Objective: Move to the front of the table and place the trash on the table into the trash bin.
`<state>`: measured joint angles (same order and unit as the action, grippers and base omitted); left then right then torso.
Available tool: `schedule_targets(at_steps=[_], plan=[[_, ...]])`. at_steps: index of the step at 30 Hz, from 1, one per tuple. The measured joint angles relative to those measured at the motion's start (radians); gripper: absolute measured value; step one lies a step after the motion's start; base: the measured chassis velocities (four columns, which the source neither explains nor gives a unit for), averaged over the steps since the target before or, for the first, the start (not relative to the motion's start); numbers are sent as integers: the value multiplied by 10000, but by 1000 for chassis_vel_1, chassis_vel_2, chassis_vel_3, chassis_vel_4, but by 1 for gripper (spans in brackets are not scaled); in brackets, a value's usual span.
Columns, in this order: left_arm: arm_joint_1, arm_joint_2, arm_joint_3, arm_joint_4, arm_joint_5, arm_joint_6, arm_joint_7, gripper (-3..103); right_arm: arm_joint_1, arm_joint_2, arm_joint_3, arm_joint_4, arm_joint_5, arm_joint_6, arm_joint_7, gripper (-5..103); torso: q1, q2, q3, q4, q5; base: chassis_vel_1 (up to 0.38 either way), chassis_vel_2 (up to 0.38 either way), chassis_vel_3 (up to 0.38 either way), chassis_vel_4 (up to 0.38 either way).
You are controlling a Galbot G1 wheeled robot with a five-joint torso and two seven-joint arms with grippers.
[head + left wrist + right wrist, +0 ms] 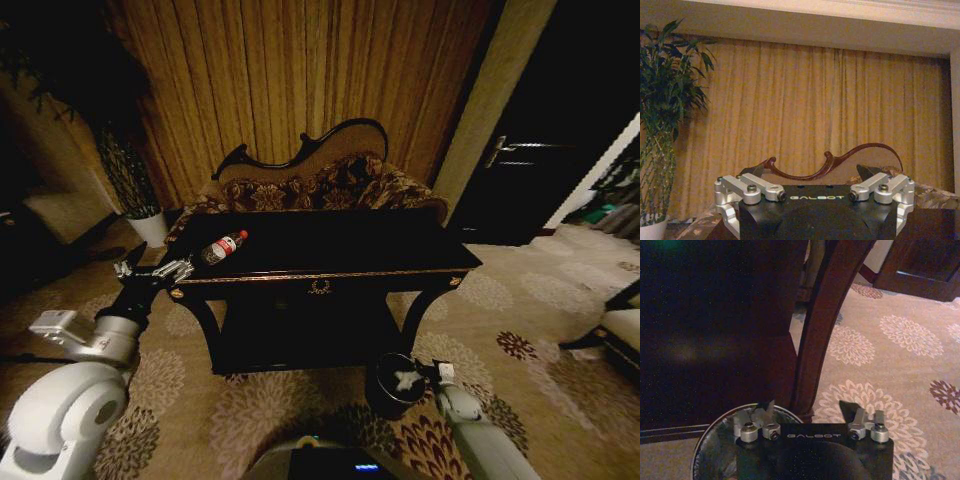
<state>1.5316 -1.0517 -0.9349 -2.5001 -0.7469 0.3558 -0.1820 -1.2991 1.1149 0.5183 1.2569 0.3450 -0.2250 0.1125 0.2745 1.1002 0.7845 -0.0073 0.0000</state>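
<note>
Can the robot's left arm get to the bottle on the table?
Probably yes. The left gripper is open at the table's left front corner, and the bottle lies on its side just beyond it, with nothing in between.

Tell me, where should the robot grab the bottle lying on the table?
Probably around the middle of the bottle, closing across its narrow width. It lies on its side near the table's left front corner, so the open left end effector beside it could come from that side.

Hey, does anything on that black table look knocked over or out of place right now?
Yes: the bottle lies tipped on its side near the table's left end, close to the open left claw.
</note>
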Motion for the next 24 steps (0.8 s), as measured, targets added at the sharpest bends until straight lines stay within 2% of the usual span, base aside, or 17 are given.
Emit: schedule_targets(at_steps=[2, 3, 5, 15, 17, 19, 20, 21, 22, 24], plan=[[15, -18, 0, 0, 0, 0, 0, 100, -46, 6, 17, 46, -1, 12, 0, 87, 0, 0, 0, -1, 0, 0, 0, 0, 0], [15, -18, 0, 0, 0, 0, 0, 100, -46, 6, 17, 46, -1, 12, 0, 87, 0, 0, 0, -1, 0, 0, 0, 0, 0], [25, -25, -1, 0, -1, 0, 0, 100, -107, 7, 53, 131, 25, 15, -6, 96, 0, 0, 0, 0, 0, 0, 0, 0, 0], [12, -27, 7, 0, -4, 4, -1, 100, -220, 29, 121, 293, 105, 15, -178, 100, 0, 0, 0, 0, 1, 0, 0, 0, 0], [13, -26, 3, 0, -10, 4, -1, 100, -225, 31, 174, 380, 383, 34, -246, 100, 0, 0, 0, -2, 2, 0, 0, 0, 0], [27, -34, -8, -1, -10, 4, 2, 100, -241, -42, 359, 939, 1605, 178, -311, 100, 0, 0, 0, -1, 3, 0, 0, 0, 0], [27, -34, -8, -1, -10, 4, 2, 100, -241, -42, 359, 939, 1605, 178, -311, 100, 0, 0, 0, -1, 3, 0, 0, 0, 0], [30, -52, -13, 0, 2, 1, 9, 100, -304, -133, 502, 1509, 2226, 313, -324, 100, 0, 0, 0, 3, 2, 0, 0, 0, 0], [30, -52, -13, 0, 2, 1, 9, 100, -304, -133, 502, 1509, 2226, 313, -324, 100, 0, 0, 0, 3, 2, 0, 0, 0, 0], [23, -99, -43, 7, 8, -2, 12, 100, -591, -275, 911, 3034, 3021, 471, -353, 100, 0, 0, 0, 3, -2, 0, 0, 0, 0]])
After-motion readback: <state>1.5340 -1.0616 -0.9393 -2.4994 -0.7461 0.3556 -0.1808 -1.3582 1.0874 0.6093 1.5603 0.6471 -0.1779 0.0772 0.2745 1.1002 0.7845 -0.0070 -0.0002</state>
